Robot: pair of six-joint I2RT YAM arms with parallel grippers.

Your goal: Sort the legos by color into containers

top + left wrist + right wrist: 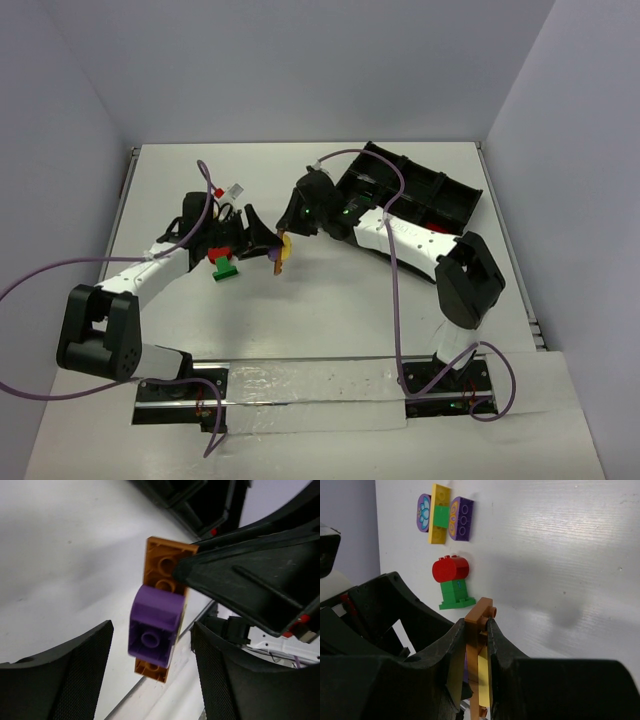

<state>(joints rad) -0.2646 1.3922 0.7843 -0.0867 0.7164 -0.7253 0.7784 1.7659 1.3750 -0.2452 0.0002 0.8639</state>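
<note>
1. Cluster of an orange plate (pixel 162 562), a purple brick (pixel 152 615) and a yellow piece (pixel 483 675) is hanging well above the desk (pixel 330 320). It is sitting between the two arms and well apart from the black tray (pixel 452 192).
2. The right pincer (pixel 478 626) is pinching the orange plate by its flat faces near one end. The left pincer (pixel 151 630) is standing spread, with one finger on each side of the purple brick and neither appearing to touch it.
3. These pieces are likely behaving as hard, stiff, very light plastic: nothing to crush, but the smooth faces are probably offering little friction. The stud joints are probably resisting a straight pull and giving way more readily to a peel or twist.
4. The best hold for the left pincer is looking like the purple brick's two flat side walls, low near the plate. Its rounded top seems likely to slide out of a grip.
5. With only one end of the plate clamped, any prying is risking the plate pivoting in the right pincer, so a firm squeeze there seems wise.
6. A red-and-green cluster (pixel 452 582) and a yellow, green and purple cluster (pixel 442 515) are lying on the desk, unsorted.
</note>
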